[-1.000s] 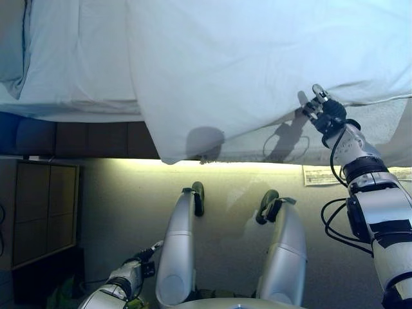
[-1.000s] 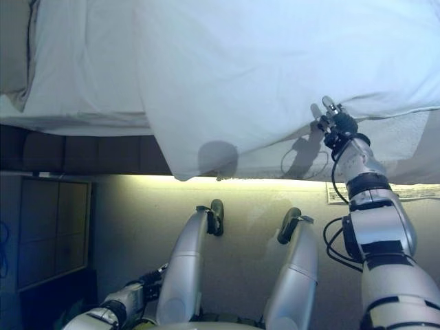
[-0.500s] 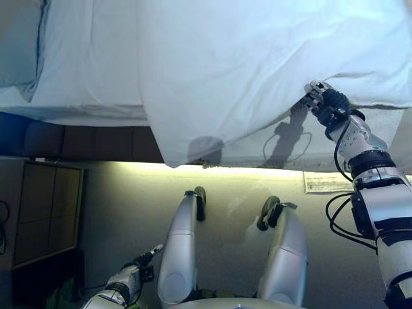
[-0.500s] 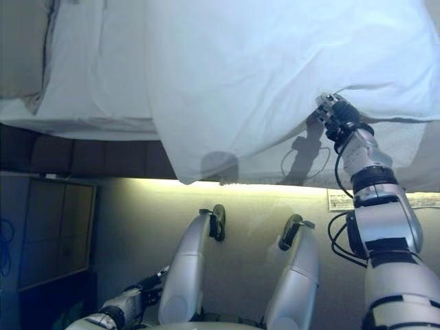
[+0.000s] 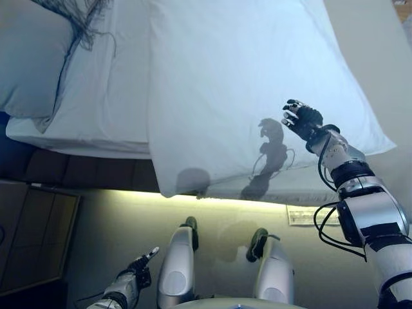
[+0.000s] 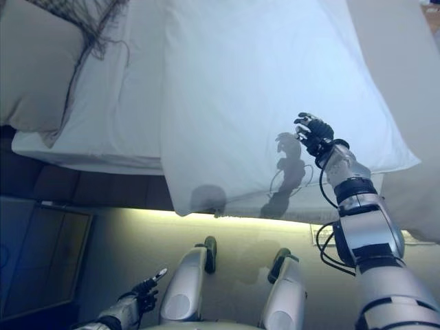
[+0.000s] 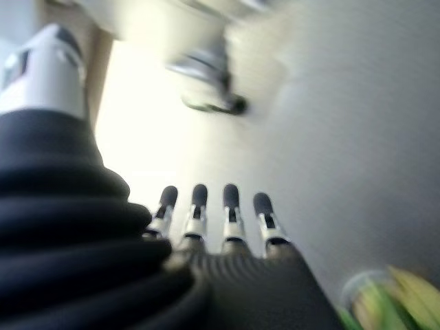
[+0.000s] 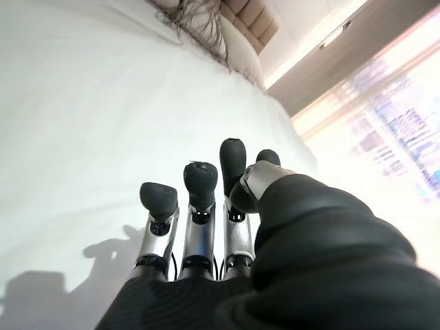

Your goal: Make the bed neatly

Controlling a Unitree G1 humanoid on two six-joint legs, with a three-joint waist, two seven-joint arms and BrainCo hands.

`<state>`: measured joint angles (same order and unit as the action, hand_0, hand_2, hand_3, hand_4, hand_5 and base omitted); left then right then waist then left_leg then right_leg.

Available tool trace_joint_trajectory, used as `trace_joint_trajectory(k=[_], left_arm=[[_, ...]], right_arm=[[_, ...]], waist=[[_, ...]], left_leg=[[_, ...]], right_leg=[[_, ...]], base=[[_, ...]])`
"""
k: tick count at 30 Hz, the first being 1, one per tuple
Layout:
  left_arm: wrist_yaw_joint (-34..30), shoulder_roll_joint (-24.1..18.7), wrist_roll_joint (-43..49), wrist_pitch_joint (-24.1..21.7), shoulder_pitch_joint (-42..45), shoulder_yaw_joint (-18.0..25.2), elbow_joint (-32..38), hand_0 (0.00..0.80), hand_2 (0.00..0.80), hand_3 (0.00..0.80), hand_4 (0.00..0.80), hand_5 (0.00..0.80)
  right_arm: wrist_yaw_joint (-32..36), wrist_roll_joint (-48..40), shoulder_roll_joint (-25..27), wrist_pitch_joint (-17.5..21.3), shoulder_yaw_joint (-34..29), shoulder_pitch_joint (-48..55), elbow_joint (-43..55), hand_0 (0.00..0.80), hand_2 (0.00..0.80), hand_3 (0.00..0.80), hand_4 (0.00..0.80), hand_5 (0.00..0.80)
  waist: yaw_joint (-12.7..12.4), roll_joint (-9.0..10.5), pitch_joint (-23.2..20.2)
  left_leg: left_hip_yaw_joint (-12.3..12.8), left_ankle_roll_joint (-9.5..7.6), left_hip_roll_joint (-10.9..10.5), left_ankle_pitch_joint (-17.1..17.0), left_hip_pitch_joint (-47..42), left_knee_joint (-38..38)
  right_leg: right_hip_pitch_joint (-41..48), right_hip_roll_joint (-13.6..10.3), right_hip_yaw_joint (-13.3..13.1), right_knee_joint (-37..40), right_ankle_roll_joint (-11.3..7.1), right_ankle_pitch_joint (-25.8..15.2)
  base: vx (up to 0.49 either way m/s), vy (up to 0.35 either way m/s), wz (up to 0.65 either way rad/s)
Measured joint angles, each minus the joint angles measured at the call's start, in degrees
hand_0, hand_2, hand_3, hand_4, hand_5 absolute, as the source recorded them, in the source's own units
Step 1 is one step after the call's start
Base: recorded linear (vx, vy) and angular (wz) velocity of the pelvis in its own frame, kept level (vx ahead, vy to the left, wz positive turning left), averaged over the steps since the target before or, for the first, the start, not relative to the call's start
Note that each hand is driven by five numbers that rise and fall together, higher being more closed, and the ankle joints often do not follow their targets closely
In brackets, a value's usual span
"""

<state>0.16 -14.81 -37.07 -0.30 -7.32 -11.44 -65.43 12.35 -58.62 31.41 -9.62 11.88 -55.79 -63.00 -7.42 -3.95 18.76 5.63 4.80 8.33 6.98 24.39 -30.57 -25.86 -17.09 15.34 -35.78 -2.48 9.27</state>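
the white duvet [image 5: 257,90] is spread over the bed [image 5: 77,138], its near corner draped past the near edge and hanging low. the right hand [image 5: 301,119] is held above the duvet, fingers curled, nothing gripped. the left hand [image 5: 138,267] hangs low, fingers straight. a pillow [image 5: 32,61] lies at the left end. risk: an ungripped sweep may bunch the cloth, and the corner may be left uneven.

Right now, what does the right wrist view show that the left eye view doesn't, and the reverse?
Only the right wrist view shows the bright window. Only the left eye view shows the left hand low by the floor, open, and the bed's dark padded base. Both show the white duvet, the fringed pillow and the right hand, fingers curled above the duvet.
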Motion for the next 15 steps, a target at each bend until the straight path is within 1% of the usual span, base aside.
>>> trace_joint_trajectory(k=[1,3,5,6,7,8,9,10,11,12,15], left_arm=[[0.6,-0.2,-1.8,0.0,-0.2,0.7,4.4,0.0,0.0,0.0,0.0,0.0],[1.5,-1.1,-5.7,-0.3,-0.5,0.8,13.1,0.0,0.0,0.0,0.0,0.0],[2.7,-2.8,-9.1,-0.3,-2.1,0.6,21.3,0.0,0.0,0.0,0.0,0.0],[3.5,-3.8,-10.1,-0.4,-3.5,0.2,24.2,0.0,0.0,0.0,0.0,0.0],[4.5,-4.5,-11.0,-0.6,-5.2,-0.2,26.5,0.0,0.0,0.0,0.0,0.0],[5.0,-4.9,-11.3,-0.9,-6.9,-0.4,27.3,0.0,0.0,0.0,0.0,0.0],[5.6,-5.2,-11.5,-1.1,-8.0,-1.0,27.7,0.0,0.0,0.0,0.0,0.0],[5.8,-5.3,-11.5,-1.1,-8.9,-1.1,27.7,0.0,0.0,0.0,0.0,0.0],[6.1,-5.2,-11.5,-1.1,-9.5,-1.4,27.6,0.0,0.0,0.0,0.0,0.0],[6.2,-5.2,-11.5,-1.1,-9.5,-2.2,27.4,0.0,0.0,0.0,0.0,0.0],[6.7,-4.2,-11.5,-0.5,-8.8,-3.4,23.9,0.0,0.0,0.0,0.0,0.0]], right_arm=[[-0.1,0.0,-0.1,-0.3,-0.1,0.6,0.6,0.8,0.8,0.8,0.8,0.8],[-0.2,0.0,-0.4,-0.5,-0.1,2.8,3.0,0.8,0.8,0.8,0.8,0.8],[-0.4,0.0,-0.9,-0.7,-0.1,5.3,6.1,0.8,0.8,0.8,0.8,0.8],[-0.4,0.0,-1.2,-0.7,-0.2,6.2,6.6,0.8,0.8,0.8,0.8,0.8],[-0.4,0.0,-1.4,-0.7,-0.2,6.8,6.6,0.8,0.8,0.8,0.8,0.8],[-0.4,0.0,-1.4,-0.7,-0.1,7.2,6.4,0.8,0.8,0.8,0.8,0.8],[-0.5,0.0,-1.5,-0.7,-0.1,7.5,6.0,0.8,0.8,0.8,0.8,0.8],[-0.7,0.1,-1.5,-0.7,-0.1,7.5,5.6,0.8,0.8,0.8,0.8,0.8],[-1.1,0.9,-1.5,-0.8,-0.1,7.6,5.2,0.376,0.376,0.376,0.376,0.376],[-1.5,1.5,-1.5,-1.1,-0.1,7.6,4.4,0.0,0.0,0.0,0.0,0.0],[-2.8,1.6,-2.2,-2.8,0.0,7.8,1.8,0.0,0.0,0.0,0.0,0.0]], waist=[[0.0,0.08,-0.1],[-0.3,0.39,-0.8],[-0.6,0.9,-1.4],[-0.9,1.05,-1.6],[-1.1,1.14,-1.9],[-1.2,1.12,-2.2],[-1.3,1.09,-2.3],[-1.3,1.11,-2.3],[-1.2,1.1,-2.3],[-1.3,1.13,-2.3],[-1.4,1.25,-2.3]], left_leg=[[0.1,-0.06,-0.1,0.0,-1.6,0.9],[0.1,0.16,-0.1,-0.2,-3.4,2.4],[0.0,0.26,-0.1,-0.7,-5.0,4.1],[-0.1,0.59,-0.1,-1.0,-5.8,4.9],[-0.2,0.69,-0.1,-1.6,-6.2,5.7],[-0.2,0.46,0.0,-1.6,-6.6,6.6],[-0.5,0.95,0.0,-2.5,-7.3,7.5],[-0.7,0.98,0.1,-2.7,-7.9,8.1],[-0.9,1.0,0.2,-2.7,-8.4,8.5],[-1.0,1.14,0.3,-2.8,-9.1,8.9],[-1.0,1.14,0.6,-2.8,-9.8,9.1]], right_leg=[[1.7,0.1,0.2,1.0,-0.07,0.0],[3.6,0.6,0.3,2.4,-0.51,-0.3],[5.3,0.9,0.9,3.9,-0.61,-0.6],[6.0,1.0,1.0,4.4,-0.61,-0.6],[6.4,1.3,1.1,4.9,-0.59,-0.9],[6.7,1.5,1.3,5.7,-0.41,-0.9],[7.6,1.9,1.6,6.5,-0.46,-1.3],[8.2,2.0,1.9,7.0,-0.39,-1.4],[9.0,2.2,2.3,7.4,-0.33,-1.3],[9.8,2.4,2.5,7.8,-0.32,-1.3],[10.5,2.7,2.6,8.1,-0.24,-1.2]], base=[[0.094,-0.02,0.02],[0.056,-0.045,0.02],[0.034,-0.068,0.05],[0.037,-0.071,0.06],[-0.023,-0.066,0.05],[-0.017,-0.063,0.04],[-0.007,-0.055,0.07],[0.071,-0.048,0.09],[0.085,-0.049,0.09],[0.08,-0.04,0.05],[0.019,-0.012,0.0]])
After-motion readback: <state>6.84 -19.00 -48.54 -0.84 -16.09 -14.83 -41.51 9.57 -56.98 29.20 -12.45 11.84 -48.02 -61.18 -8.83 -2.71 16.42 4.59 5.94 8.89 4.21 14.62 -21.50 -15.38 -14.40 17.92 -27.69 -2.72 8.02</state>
